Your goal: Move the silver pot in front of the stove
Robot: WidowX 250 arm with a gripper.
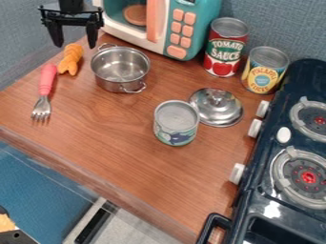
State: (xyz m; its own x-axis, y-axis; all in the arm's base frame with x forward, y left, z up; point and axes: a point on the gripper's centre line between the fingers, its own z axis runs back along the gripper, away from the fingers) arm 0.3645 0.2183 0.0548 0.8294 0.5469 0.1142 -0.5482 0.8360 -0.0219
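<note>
Well, silver pot upright; gripper near, spread

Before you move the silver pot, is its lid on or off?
Off. The lid lies on the counter, and the pot stands open.

The black arm is coming in from the top edge, near eleven o'clock, its lower end showing. The black hand is hanging beneath it, roughly upright, its wide crosspiece spanning nine to three o'clock. Its two fingers are standing well apart, both pointing toward six o'clock.
</note>
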